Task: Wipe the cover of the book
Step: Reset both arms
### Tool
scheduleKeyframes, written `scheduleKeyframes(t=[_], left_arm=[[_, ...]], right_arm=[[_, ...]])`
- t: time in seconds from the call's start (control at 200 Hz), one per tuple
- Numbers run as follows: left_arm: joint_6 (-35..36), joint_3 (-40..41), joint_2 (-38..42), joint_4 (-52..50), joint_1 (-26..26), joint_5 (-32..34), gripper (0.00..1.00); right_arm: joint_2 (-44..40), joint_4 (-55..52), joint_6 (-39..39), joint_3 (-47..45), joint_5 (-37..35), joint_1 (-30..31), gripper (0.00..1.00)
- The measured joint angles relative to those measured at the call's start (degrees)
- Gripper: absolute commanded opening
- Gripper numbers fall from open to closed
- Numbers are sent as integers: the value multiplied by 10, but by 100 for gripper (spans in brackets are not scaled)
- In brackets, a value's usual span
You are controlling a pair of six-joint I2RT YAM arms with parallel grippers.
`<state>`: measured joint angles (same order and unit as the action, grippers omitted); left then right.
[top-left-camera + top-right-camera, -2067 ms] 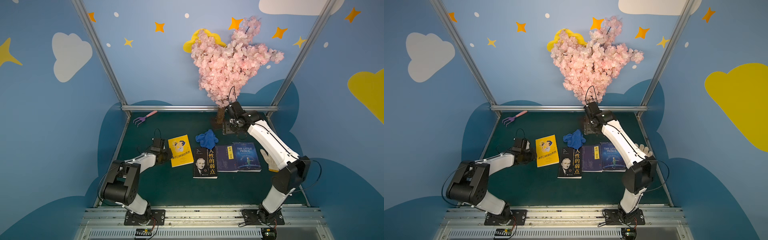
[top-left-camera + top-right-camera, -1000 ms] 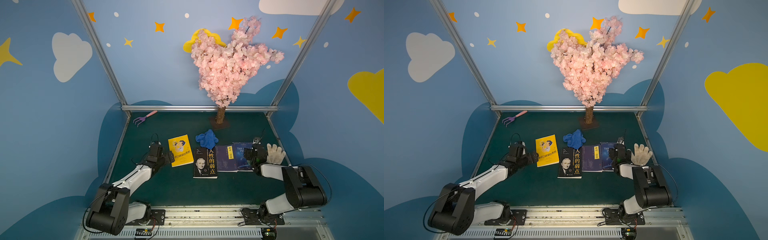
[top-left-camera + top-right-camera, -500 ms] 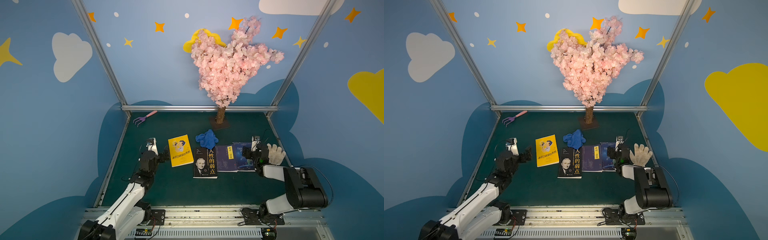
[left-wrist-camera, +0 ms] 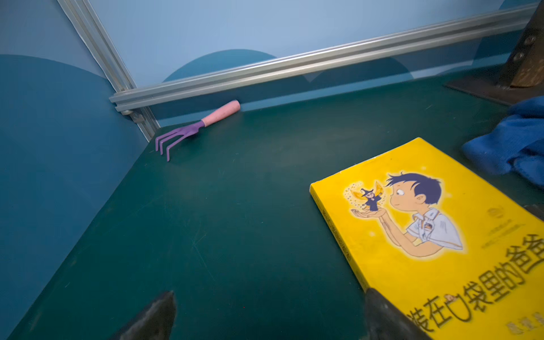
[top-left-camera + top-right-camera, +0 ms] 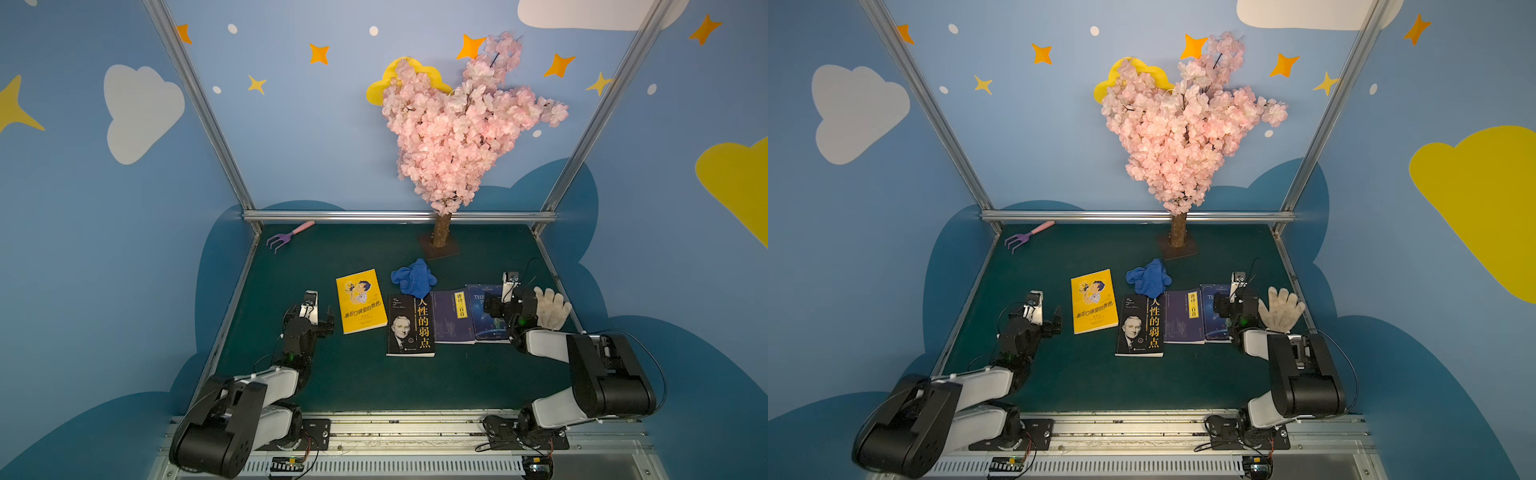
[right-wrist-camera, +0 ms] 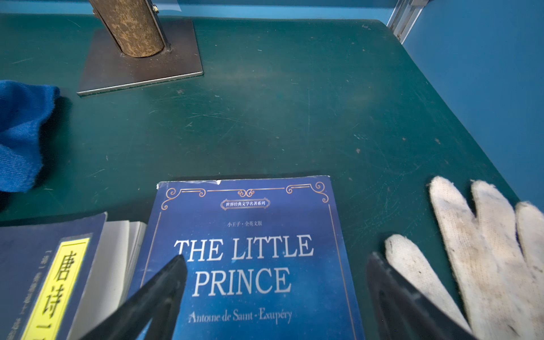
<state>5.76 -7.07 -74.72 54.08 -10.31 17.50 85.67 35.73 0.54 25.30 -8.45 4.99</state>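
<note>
Four books lie flat, covers up, in a row across the middle of the table (image 5: 374, 382). From left to right they are the yellow book (image 5: 360, 301), the black book (image 5: 410, 326), the navy book (image 5: 451, 318) and the Little Prince book (image 5: 478, 320). The yellow one sits slightly apart and tilted. The navy one lies against the left edge of the Little Prince book, as the right wrist view shows.

The blue cloth (image 5: 413, 278) lies crumpled just behind the row, and its near edge rests on the top of the black book. Neither claw touches it.

The left gripper (image 5: 320, 322) is low, just left of the yellow book, with its jaws spread wide and nothing between them. In the left wrist view one finger is over the book's near left edge.

The right gripper (image 6: 276, 260) is also released and empty. One finger is over the Little Prince cover and the other is over the table beside the thumb of the white glove (image 6: 485, 250). Whether it touches the cover I cannot tell.

The glove lies by the table's right edge. A blossom tree (image 5: 457, 137) stands on a plate at the back. A small rake (image 5: 286, 237) lies in the back left corner.
</note>
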Motion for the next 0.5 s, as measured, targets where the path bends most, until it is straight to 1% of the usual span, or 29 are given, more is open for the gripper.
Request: scheduleKeyframes(t=[0.08, 0.145, 0.18, 0.22, 0.315, 0.501], left_arm=[[0, -14, -69, 50, 14, -15, 100], [-1, -32, -150, 118, 27, -18, 100], [-2, -41, -177, 129, 29, -16, 100], [-5, -45, -181, 123, 33, -18, 100], [-10, -50, -154, 112, 40, -34, 100], [-11, -58, -169, 158, 45, -53, 100]], right_arm=[[0, 0, 0, 0, 0, 0, 94], [0, 0, 0, 0, 0, 0, 94], [0, 0, 0, 0, 0, 0, 94], [0, 0, 0, 0, 0, 0, 94], [0, 0, 0, 0, 0, 0, 94], [0, 0, 2, 0, 1, 0, 94]])
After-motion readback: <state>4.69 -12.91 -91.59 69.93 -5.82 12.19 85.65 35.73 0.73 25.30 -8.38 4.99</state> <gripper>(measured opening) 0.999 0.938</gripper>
